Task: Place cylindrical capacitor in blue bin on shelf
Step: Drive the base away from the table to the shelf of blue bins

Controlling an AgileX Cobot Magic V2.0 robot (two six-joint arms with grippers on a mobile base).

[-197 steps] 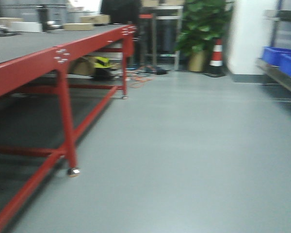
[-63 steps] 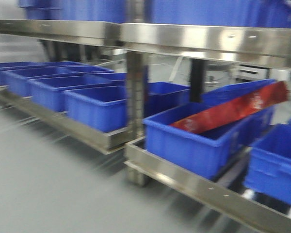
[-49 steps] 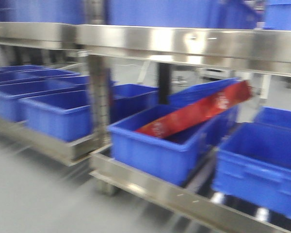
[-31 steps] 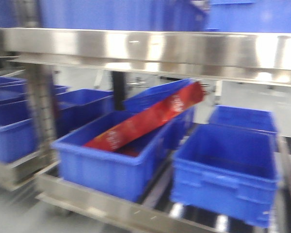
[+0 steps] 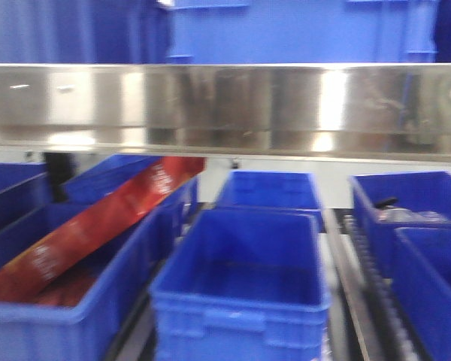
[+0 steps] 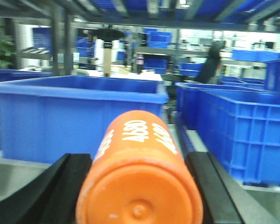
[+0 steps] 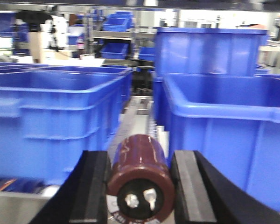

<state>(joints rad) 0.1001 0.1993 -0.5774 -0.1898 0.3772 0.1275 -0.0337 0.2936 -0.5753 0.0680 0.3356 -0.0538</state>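
The shelf (image 5: 225,109) fills the front view. Its wide shiny steel rail crosses the upper half of the frame, with more blue bins standing on the tier above. Below the rail, a blue bin (image 5: 240,301) sits at bottom centre, and its floor shows bare blue. The bin at lower left (image 5: 52,331) holds a long red package (image 5: 90,229), which leans from bottom left up toward the middle. The bin at the right edge (image 5: 413,203) holds something dark, too blurred to name.

In the right wrist view, the right gripper (image 7: 141,186) is clamped on the cylindrical capacitor (image 7: 141,179). The dark red can lies squarely between the two black fingers (image 7: 94,182), touching both, with its terminal end toward the camera at bottom centre. Blue bins stand ahead of it on both sides.

In the left wrist view, the left gripper (image 6: 137,186) grips an orange cylinder (image 6: 140,186) marked 4680, also squarely between its fingers.

Half a second earlier the rail slanted and the bin with the red package stood at centre left. Now the rail runs level and that bin sits in the lower left corner.
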